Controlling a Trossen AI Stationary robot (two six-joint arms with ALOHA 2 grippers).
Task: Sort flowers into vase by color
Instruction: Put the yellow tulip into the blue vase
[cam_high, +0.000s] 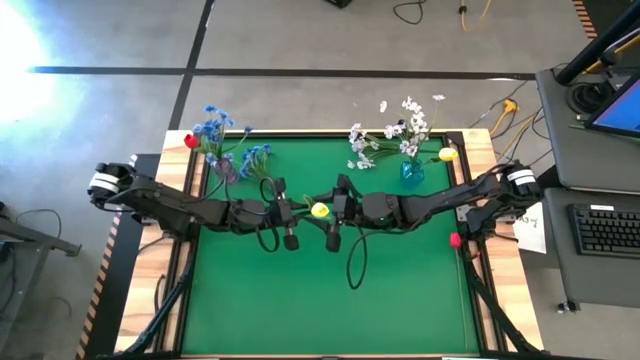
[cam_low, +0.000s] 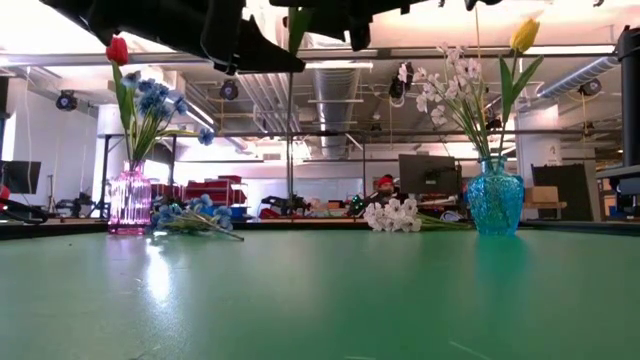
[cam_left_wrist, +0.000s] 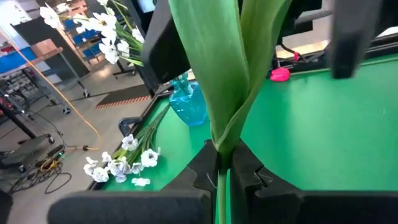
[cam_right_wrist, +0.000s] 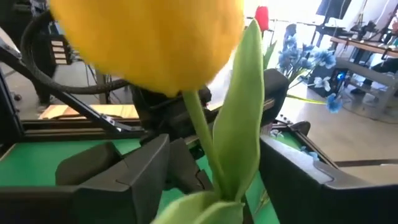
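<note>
Handover mid-air over the surface (cam_high: 300, 300): yellow tulip (cam_high: 320, 210) sits between both claws, centre of the surface, well above it. Left claw (cam_left_wrist: 224, 177) clamped tight on the tulip stem, just below the leaves. Right claw (cam_right_wrist: 211, 168) has jaws apart w/ stem and leaf between them, not gripping as far as I can tell.

To do this well, I'd say: right closes to a firm pinch on the stem, then left lets go w/o brushing leaf or bloom, so the stem doesn't twist. Then carry it stem-down to a vase. Blue vase (cam_high: 411, 172) at the back right already has a yellow tulip + white sprays, so prob. the target, and that's the right arm's side; a long reach for left.

Around: pink vase (cam_low: 129, 200) back left w/ blue clusters and one red tulip. Loose blue flowers (cam_low: 190, 215) lie beside it, loose white ones (cam_low: 395, 215) near the blue vase. A red tulip (cam_high: 456, 240) lies at the right edge. Tall stems in both vases could snag an arm coming in low.
</note>
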